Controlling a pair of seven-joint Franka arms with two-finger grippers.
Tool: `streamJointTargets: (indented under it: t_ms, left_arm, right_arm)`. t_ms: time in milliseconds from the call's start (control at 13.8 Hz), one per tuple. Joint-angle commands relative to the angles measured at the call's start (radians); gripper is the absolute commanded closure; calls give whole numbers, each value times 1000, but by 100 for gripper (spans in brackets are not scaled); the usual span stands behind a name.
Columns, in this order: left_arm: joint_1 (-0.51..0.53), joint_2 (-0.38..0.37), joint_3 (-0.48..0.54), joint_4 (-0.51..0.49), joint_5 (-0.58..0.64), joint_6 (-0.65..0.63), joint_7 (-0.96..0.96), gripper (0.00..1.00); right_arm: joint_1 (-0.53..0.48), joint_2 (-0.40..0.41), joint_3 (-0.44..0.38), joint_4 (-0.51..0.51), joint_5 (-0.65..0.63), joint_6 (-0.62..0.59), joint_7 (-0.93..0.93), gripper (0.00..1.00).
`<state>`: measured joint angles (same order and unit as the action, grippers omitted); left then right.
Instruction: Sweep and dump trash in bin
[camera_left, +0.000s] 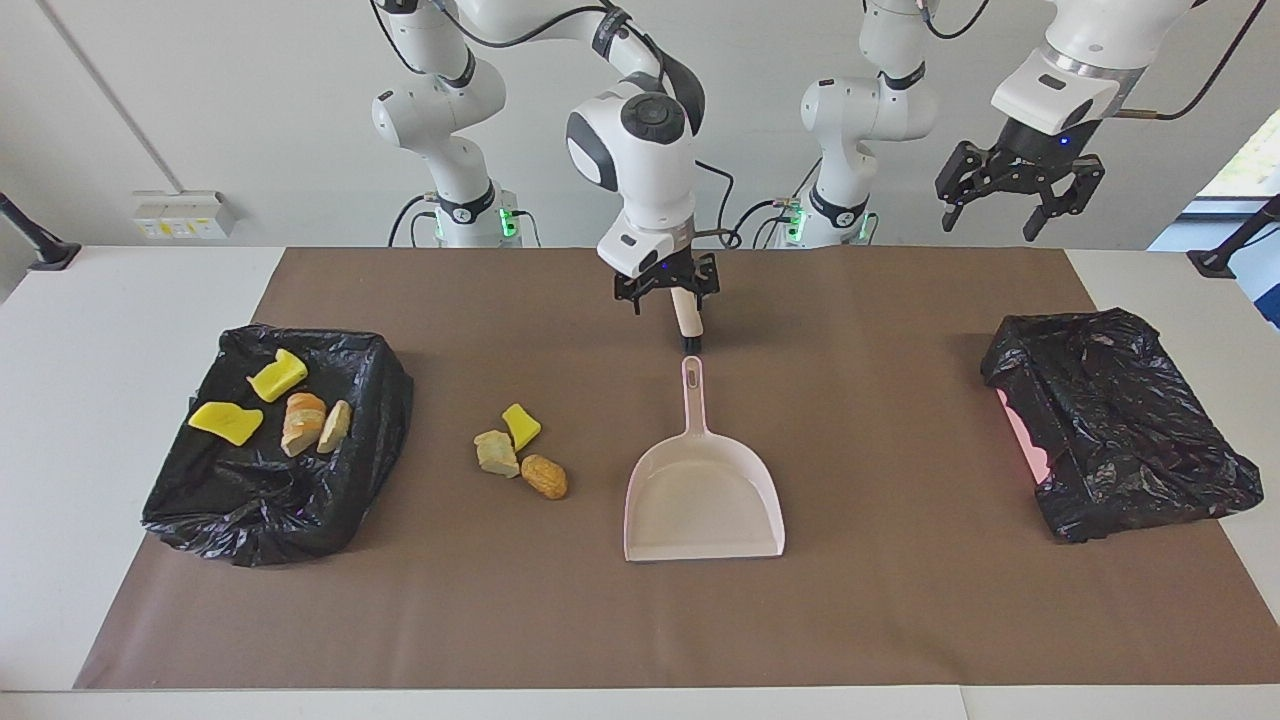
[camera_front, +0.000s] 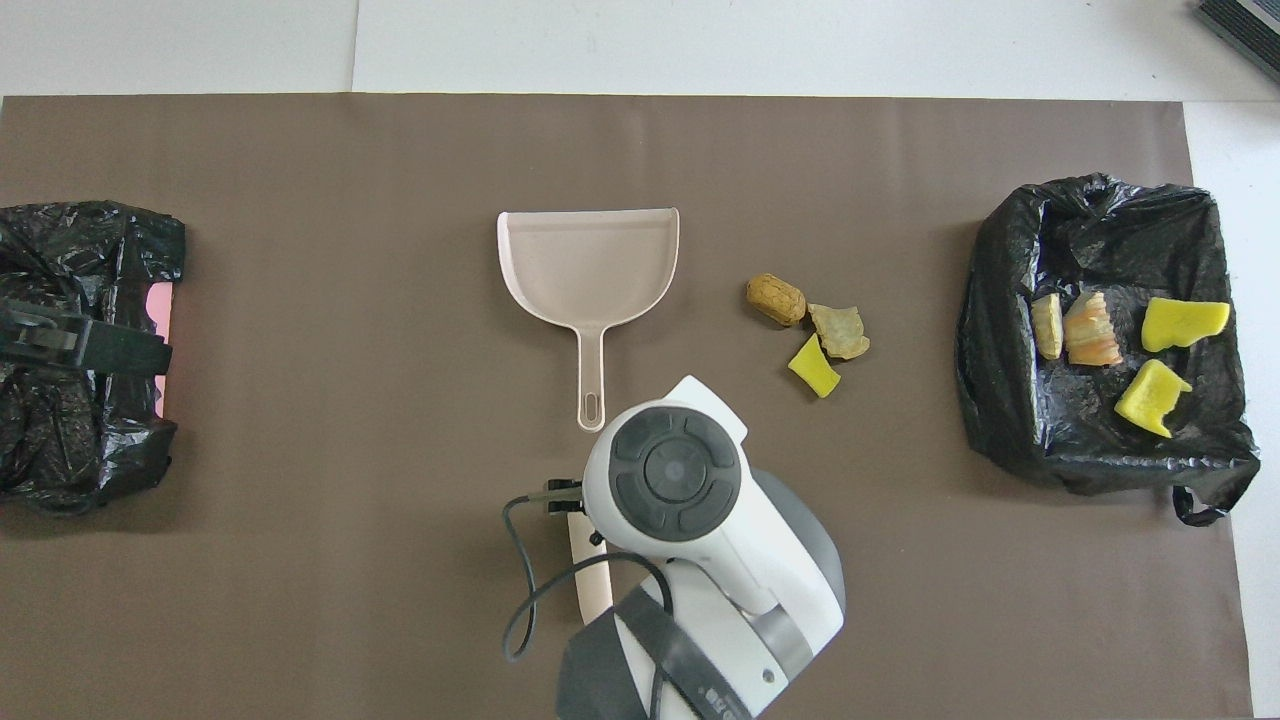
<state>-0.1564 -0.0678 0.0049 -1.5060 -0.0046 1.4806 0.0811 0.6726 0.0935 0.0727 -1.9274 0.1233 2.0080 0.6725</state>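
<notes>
Facing view: my right claw (camera_left: 668, 290) is open above the brush (camera_left: 687, 322), twelve o'clock of the dustpan (camera_left: 703, 500); left claw (camera_left: 1018, 190) hangs apart.

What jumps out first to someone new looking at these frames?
The right gripper, low over the mat's middle, is open above the hand brush, just robot-side of the pale pink dustpan. Three loose scraps lie beside the dustpan toward the right arm's end, where a black-lined bin already holds four more. The left gripper hangs open, waiting above the other black-lined bin.
</notes>
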Motion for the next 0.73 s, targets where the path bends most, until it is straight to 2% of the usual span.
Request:
streamJointTargets:
  t_ms: [0,145,363,653]
  left_arm:
    - [-11,3,7,18,3,-16,0,0]
    - [-11,5,6,18,3,-11,0,0]
    - [-12,9,6,-10,-20,130,0,0]
    - [-72,69,6,-31,-32,254,2,0]
  right_arm:
    - [67,-103,1,-143,32,35,51,0]
    - [90,-123,7,-198,42,50,52,0]
    - [185,-121,7,-310,73,150,68,0]
    - [261,-165,7,-390,130,161,91,0]
